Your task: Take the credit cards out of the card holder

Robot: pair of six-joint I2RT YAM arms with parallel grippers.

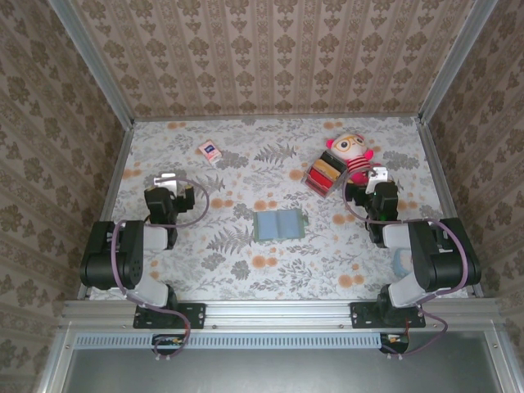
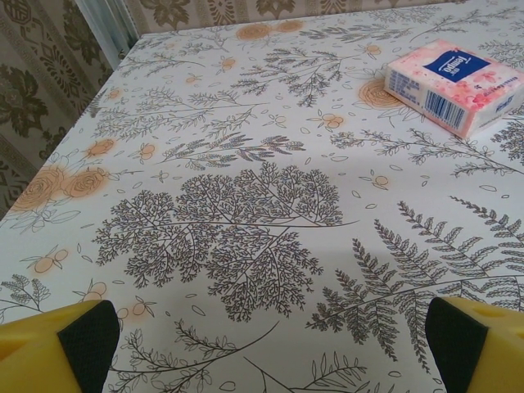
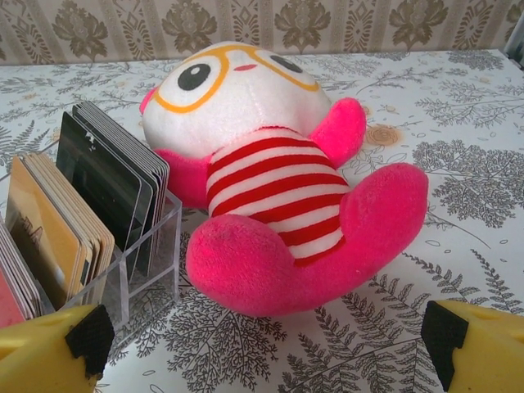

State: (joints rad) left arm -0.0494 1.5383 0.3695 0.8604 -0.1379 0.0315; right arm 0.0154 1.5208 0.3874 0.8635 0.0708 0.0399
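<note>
Tabletop (image 1: 213,270), fern-printed, bears card holder (image 1: 278,224); walls (image 1: 270,49) seemingly papered.

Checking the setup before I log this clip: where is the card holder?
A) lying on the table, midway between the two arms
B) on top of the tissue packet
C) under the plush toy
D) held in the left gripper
A: the card holder lies flat at the middle of the table, apart from everything else.

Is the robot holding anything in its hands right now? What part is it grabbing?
No, nothing. The left gripper and the right gripper are both open and empty. The card holder lies untouched between the arms.
</note>
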